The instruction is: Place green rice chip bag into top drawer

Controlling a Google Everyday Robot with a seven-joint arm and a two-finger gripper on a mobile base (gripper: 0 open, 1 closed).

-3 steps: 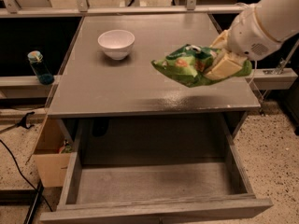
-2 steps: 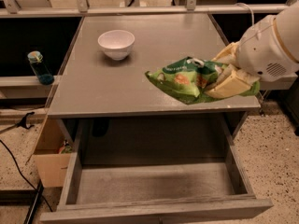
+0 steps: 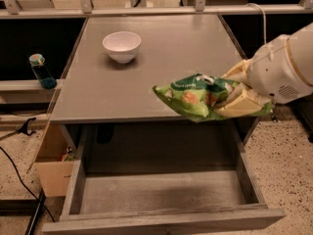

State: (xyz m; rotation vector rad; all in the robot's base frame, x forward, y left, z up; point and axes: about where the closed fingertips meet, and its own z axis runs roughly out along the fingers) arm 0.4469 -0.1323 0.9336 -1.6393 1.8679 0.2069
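Note:
The green rice chip bag (image 3: 193, 101) is crinkled bright green foil, held in the air over the front right edge of the grey table top. My gripper (image 3: 234, 98) comes in from the right on a white arm and is shut on the bag's right end, with cream fingers (image 3: 239, 106) around it. The top drawer (image 3: 161, 192) is pulled open below the table top, a wide shallow grey drawer with a bare flat bottom. The bag hangs above the drawer's back right part.
A white bowl (image 3: 122, 45) stands on the grey table (image 3: 98, 92) at the back left. A tan cardboard box (image 3: 49, 168) sits on the floor to the left of the drawer. A blue bottle (image 3: 41, 71) stands on a ledge at the far left.
My gripper has carried the bag toward the front edge of the table, so it now hangs over the open drawer. The bowl and drawer have not moved.

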